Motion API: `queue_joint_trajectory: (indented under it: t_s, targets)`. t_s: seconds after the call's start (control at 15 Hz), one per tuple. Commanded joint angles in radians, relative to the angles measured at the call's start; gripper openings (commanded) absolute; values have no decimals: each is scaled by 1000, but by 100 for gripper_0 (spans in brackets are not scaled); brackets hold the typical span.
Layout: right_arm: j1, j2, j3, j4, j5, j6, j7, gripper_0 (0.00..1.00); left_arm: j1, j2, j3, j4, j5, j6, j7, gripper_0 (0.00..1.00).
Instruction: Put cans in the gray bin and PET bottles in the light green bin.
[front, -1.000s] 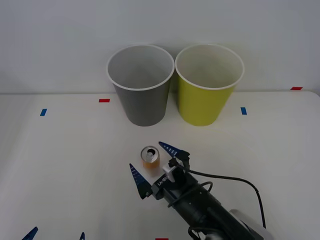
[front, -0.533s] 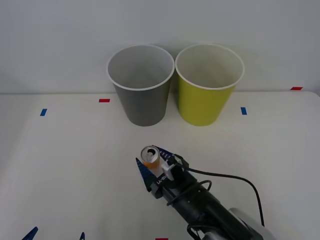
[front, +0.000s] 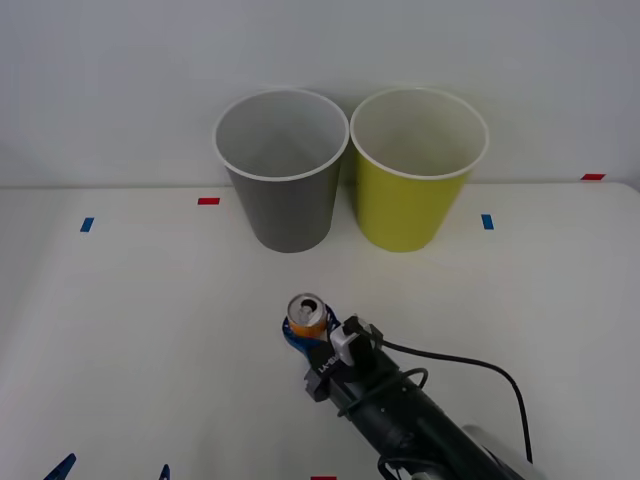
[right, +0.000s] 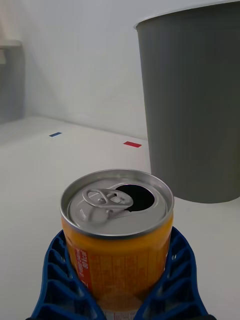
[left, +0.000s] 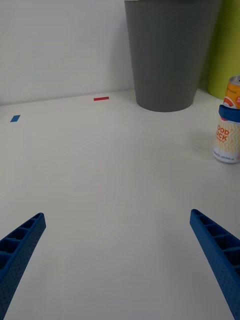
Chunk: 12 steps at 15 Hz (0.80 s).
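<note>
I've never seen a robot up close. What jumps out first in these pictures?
Two tall bins stand side by side at the back of the white table: the gray bin on the left, the light green bin on the right. In front of them, the right gripper has its blue fingers shut around a small orange can with an opened top.

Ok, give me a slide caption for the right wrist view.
Right gripper shut on small orange drink can, tab end up, before the tall dark gray bin.
</note>
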Motion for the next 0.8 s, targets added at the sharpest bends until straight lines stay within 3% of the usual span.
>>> queue_joint_trajectory:
  t_s: [0.07, 0.27, 0.8]
  targets:
    - [1, 0, -8, -21, -12, -2, -8, 0, 0, 0, 0, 0, 0, 0, 0, 100]
    - [1, -1, -31, -63, -18, 21, -10, 0, 0, 0, 0, 0, 0, 0, 0, 100]
    - [0, -32, -117, -425, -51, 409, -51, 0, 0, 0, 0, 0, 0, 0, 0, 100]
